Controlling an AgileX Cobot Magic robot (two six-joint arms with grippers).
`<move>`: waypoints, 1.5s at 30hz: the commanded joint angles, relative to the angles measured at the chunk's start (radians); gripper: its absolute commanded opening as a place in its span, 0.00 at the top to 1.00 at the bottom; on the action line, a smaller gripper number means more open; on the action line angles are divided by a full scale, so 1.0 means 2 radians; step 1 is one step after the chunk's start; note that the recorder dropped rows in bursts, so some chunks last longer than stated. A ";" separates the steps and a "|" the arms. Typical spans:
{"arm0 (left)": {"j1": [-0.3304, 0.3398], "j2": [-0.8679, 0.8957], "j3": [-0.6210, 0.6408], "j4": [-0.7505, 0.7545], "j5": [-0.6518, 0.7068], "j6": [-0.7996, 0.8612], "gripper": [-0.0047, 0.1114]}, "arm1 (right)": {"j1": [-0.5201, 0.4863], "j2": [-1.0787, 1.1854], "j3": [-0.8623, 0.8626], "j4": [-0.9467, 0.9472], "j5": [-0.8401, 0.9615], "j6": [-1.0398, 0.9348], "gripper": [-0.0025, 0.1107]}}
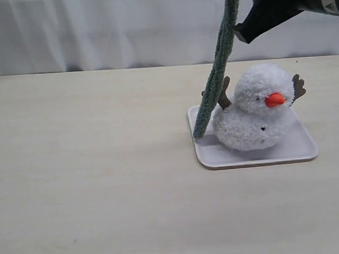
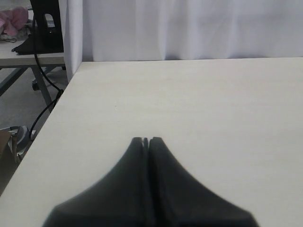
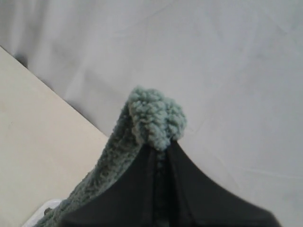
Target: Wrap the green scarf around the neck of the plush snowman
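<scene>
Table (image 1: 92,183): pale wood-grain top, with a white curtain (image 1: 94,28) behind it.
Tray (image 1: 258,159): flat, white and square, right of centre on the table.
Plush snowman (image 1: 255,113): sits on the tray with its orange nose pointing right.
Green scarf (image 1: 218,72): hangs full length from above. It passes the snowman's left twig arm, and its lower end is at the tray's left edge. Contact cannot be confirmed.
Right gripper (image 3: 160,150): raised above the snowman, jaws clamped on the scarf's top end.
Left gripper (image 2: 146,140): jaws pressed together, holding nothing, over bare table.
</scene>
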 commanded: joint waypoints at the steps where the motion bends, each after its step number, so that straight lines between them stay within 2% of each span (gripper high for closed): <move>1: -0.004 -0.001 0.001 -0.003 -0.006 -0.002 0.96 | 0.000 -0.027 0.004 0.025 0.002 -0.008 0.94; 7: -0.004 -0.001 0.001 -0.003 -0.006 -0.002 0.96 | 0.000 -0.047 0.006 0.049 0.021 -0.010 0.94; 12: -0.004 -0.001 0.001 -0.003 -0.006 -0.002 0.96 | 0.000 -0.049 0.033 0.046 0.041 -0.050 0.94; 16: -0.004 -0.001 0.001 -0.003 -0.006 -0.002 0.96 | 0.000 -0.049 0.055 0.017 0.041 -0.051 0.94; 26: -0.004 -0.001 0.001 -0.003 -0.006 -0.002 0.96 | -0.001 0.011 0.050 -0.030 0.039 -0.047 0.94; 32: -0.004 -0.001 0.001 -0.003 -0.006 -0.002 0.96 | -0.001 0.041 0.010 -0.049 0.032 0.053 0.94; 38: -0.004 -0.001 0.001 -0.003 -0.006 -0.002 0.96 | -0.005 0.053 -0.008 -0.049 -0.016 0.069 0.94; 45: -0.004 -0.001 0.001 -0.003 -0.006 -0.002 0.96 | -0.053 0.101 -0.014 -0.043 -0.010 0.101 0.94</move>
